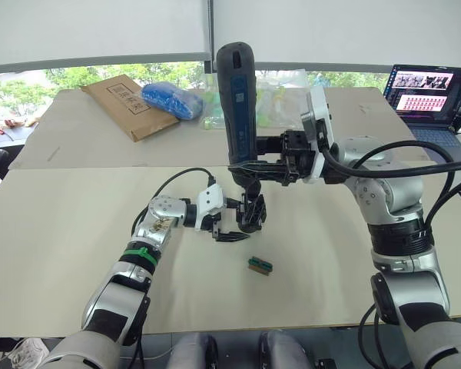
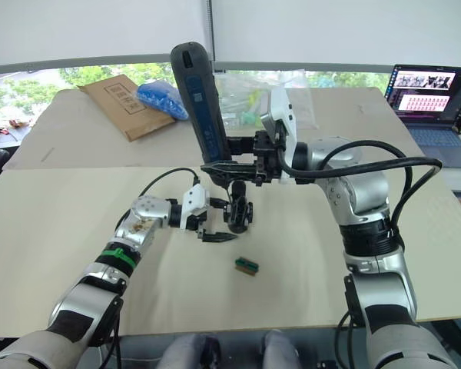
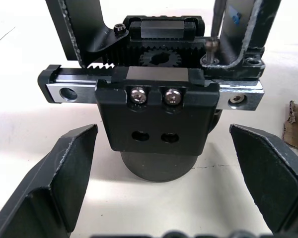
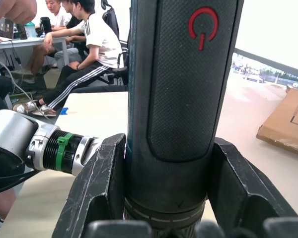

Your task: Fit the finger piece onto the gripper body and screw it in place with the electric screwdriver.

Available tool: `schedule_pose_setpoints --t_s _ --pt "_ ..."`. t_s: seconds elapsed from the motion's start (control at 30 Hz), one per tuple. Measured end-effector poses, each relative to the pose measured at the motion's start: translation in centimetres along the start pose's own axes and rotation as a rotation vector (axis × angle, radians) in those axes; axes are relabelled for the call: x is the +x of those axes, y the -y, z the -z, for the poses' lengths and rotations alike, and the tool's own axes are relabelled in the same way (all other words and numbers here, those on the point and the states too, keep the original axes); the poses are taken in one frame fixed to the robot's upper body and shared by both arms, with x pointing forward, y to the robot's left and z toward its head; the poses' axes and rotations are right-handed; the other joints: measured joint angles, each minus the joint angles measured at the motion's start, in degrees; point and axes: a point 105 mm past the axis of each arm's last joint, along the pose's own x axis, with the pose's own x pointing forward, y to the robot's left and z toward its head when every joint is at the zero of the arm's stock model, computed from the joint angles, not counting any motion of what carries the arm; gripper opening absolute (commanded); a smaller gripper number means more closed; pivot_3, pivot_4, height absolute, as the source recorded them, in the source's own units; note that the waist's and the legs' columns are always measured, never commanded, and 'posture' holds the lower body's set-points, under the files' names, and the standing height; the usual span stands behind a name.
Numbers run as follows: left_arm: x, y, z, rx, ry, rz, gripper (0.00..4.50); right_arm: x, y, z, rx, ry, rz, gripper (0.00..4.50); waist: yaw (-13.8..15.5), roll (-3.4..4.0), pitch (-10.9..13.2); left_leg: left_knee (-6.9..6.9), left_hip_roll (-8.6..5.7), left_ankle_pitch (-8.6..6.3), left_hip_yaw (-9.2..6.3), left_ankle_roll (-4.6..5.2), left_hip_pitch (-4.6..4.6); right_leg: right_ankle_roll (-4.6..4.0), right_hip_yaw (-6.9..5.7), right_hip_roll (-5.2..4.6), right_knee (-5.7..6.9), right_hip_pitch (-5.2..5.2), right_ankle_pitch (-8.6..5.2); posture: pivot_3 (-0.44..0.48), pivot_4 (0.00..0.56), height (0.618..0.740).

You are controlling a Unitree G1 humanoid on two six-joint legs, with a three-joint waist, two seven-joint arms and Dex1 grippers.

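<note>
The gripper body [image 3: 158,114], a chunky black block on a round base, stands on the table [image 1: 77,231] between the spread fingers [image 3: 54,183] of my left gripper [image 1: 242,221], which do not touch it. My right gripper [image 1: 244,166] is shut on the electric screwdriver [image 1: 238,100], held upright above the body. Its thin bit [image 3: 214,22] comes down onto a screw [image 3: 212,45] at the foot of an upright black finger piece [image 3: 253,29] on the body's rail. A second upright finger [image 3: 74,29] stands at the rail's other end.
A small green-topped block [image 1: 260,266] lies on the table just in front of the body. At the back lie a brown cardboard envelope [image 1: 127,104], a blue bag [image 1: 173,100] and clear plastic bags [image 1: 280,92]. A laptop [image 1: 430,92] sits far right. Seated people [image 4: 84,44] show beyond the table.
</note>
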Motion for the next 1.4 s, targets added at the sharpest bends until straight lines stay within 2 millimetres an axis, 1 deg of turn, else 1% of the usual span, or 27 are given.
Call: schedule_pose_setpoints --t_s 0.87,1.4 --pt "0.63 -0.19 -0.14 0.004 -0.003 -0.014 4.50 0.40 0.01 0.14 0.002 0.011 0.002 1.88 -0.01 0.00 0.00 0.01 0.00 0.00 -0.01 0.00 0.00 0.00 -0.01 0.00 0.00 0.01 0.00 0.000 0.150 0.740" --pt "0.63 -0.22 -0.14 0.004 -0.003 -0.017 4.50 0.58 0.10 0.24 -0.010 0.002 0.002 1.88 0.02 0.00 0.00 0.01 0.00 0.00 -0.01 0.00 0.00 0.00 -0.01 0.00 0.00 0.02 0.00 0.000 0.150 0.740"
